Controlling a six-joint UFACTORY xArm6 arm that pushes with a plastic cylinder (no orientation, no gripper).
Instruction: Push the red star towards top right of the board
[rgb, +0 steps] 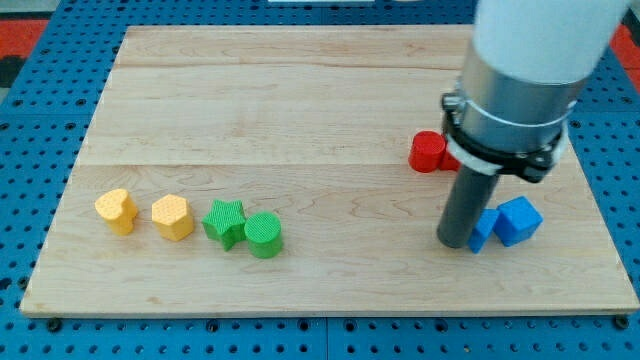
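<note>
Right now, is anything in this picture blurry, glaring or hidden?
Camera view: light is even and soft, with no glare on the board; the arm's pale top looks blurred; the rod hides part of a blue block and red block, my tip beside the blue one.

Colours and patterns. Board: pale wood with fine grain, laid in lengthwise planks. Surround: blue pegboard dotted with dark holes. Rod: dark grey, my tip included; collar above it silver with a black ring, upper arm white. Beside the tip at the view's right: two blue blocks. Above the tip: red block. Far to the tip's left: green cylinder, ridged on top; green star; two yellow-orange blocks.
</note>
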